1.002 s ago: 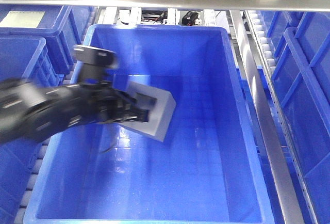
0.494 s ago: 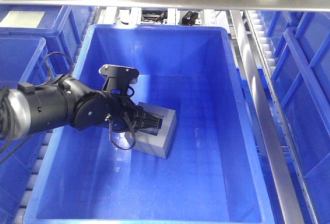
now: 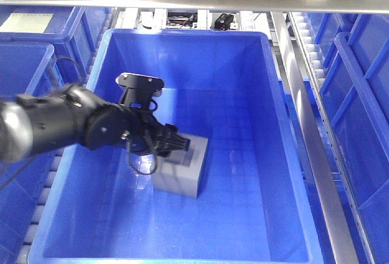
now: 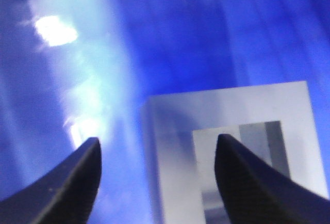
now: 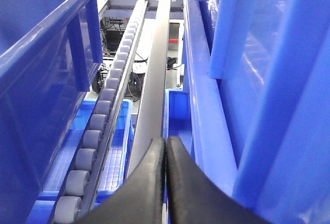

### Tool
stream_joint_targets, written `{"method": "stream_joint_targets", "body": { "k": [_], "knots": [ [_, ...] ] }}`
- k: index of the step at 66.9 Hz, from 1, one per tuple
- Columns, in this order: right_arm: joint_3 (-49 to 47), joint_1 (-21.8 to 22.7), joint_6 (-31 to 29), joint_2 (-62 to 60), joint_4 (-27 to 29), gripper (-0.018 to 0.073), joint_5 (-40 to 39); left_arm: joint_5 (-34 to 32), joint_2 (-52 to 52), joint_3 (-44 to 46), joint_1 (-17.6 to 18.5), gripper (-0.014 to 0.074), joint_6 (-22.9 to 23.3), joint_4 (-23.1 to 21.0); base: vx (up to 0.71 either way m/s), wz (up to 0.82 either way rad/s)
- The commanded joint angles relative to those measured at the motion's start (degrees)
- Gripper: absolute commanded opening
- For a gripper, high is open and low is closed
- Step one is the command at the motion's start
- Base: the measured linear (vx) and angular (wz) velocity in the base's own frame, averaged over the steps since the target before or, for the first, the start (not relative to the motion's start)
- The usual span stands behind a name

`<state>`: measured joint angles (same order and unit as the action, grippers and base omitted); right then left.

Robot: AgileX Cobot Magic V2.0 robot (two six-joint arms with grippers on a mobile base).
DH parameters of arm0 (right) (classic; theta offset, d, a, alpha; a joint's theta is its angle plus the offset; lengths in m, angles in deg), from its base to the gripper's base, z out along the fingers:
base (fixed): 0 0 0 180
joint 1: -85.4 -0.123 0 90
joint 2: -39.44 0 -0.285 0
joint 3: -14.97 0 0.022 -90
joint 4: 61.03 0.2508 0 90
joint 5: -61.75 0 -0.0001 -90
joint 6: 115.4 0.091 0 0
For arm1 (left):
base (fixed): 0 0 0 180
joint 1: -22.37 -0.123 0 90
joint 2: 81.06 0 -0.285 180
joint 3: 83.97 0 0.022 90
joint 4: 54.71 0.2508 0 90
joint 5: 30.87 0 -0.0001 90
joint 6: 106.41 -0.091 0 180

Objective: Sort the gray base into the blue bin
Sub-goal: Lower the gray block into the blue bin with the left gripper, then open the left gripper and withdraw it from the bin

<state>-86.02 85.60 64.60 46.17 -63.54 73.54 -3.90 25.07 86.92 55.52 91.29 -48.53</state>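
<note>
Steel shelving with roller tracks [image 5: 98,131] frames rows of blue totes. At left, the left gripper [image 3: 176,144] reaches into the blue bin [image 3: 273,154], its fingers [image 4: 247,182] spread wide, one tip over the square pocket of the gray base [image 3: 182,170], which rests on the bin floor. Off right, the right gripper [image 5: 165,146] hangs pressed together beside the rollers.

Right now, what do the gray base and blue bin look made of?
Gray base: matte gray, no glare, crisp edges; probably plastic or coated metal, can't tell which. Blue bin: glossy molded plastic, going by bright light reflections on its smooth walls and its thick rolled rim.
</note>
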Motion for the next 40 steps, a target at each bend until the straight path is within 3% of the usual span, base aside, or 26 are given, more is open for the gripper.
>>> {"method": "stream_joint_targets", "body": {
  "k": [1, 20, 40],
  "knots": [
    [0.3, 0.1, -0.7, -0.4, -0.5, -0.0005, -4.6, -1.5, -6.4, 1.2, 1.4, 0.047, -1.7, 0.1, 0.0, 0.0],
    [0.3, 0.1, -0.7, -0.4, -0.5, -0.0005, -4.6, -9.5, -21.6, -12.4, 2.2, 0.047, -2.0, 0.1, 0.0, 0.0],
    [0.3, 0.1, -0.7, -0.4, -0.5, -0.0005, -4.6, -13.0, -46.9, -30.3, 2.4, 0.047, -2.0, 0.0, 0.0, 0.0]
  ]
}}
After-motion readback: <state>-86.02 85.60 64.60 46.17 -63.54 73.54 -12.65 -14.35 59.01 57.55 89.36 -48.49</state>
